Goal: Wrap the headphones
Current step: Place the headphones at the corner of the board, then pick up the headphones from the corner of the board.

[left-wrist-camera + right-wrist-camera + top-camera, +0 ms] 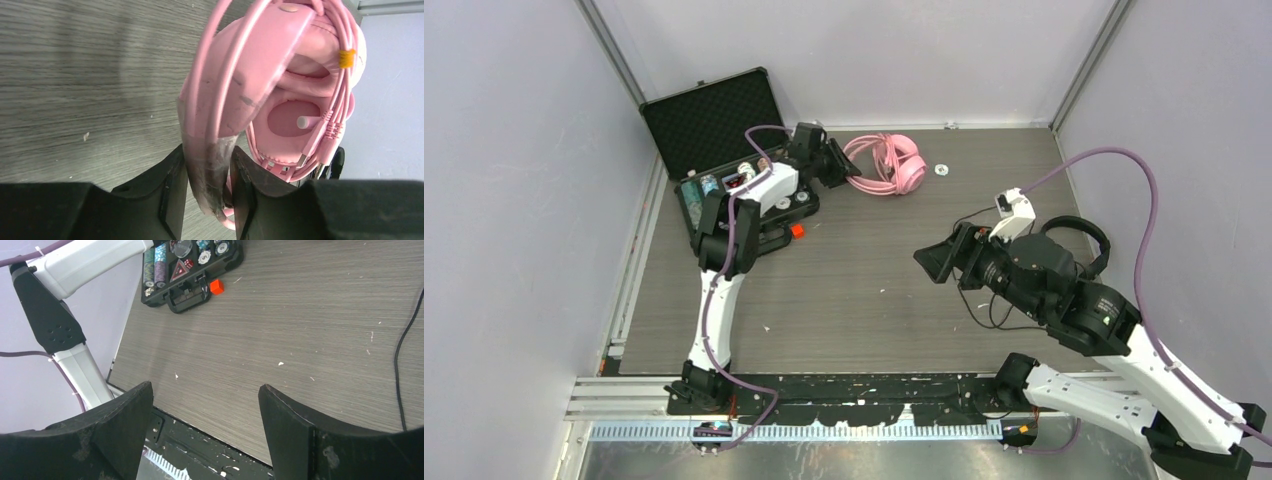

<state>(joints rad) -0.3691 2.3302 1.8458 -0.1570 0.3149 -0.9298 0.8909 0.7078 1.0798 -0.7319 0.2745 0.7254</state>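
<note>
My left gripper straddles the pink headset at its band, narrow, grip unclear; right gripper gapes empty, pointing away from the black headset just behind it.

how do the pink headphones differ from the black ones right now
The pink headphones lie at the far middle; the black headphones sit at the right, partly hidden by the right arm. The pink cable is bundled with a yellow tie; the black cable trails loose. The pink headband sits between the fingers of the left gripper; the open right gripper is clear of the black pair. Both are on the table.
</note>
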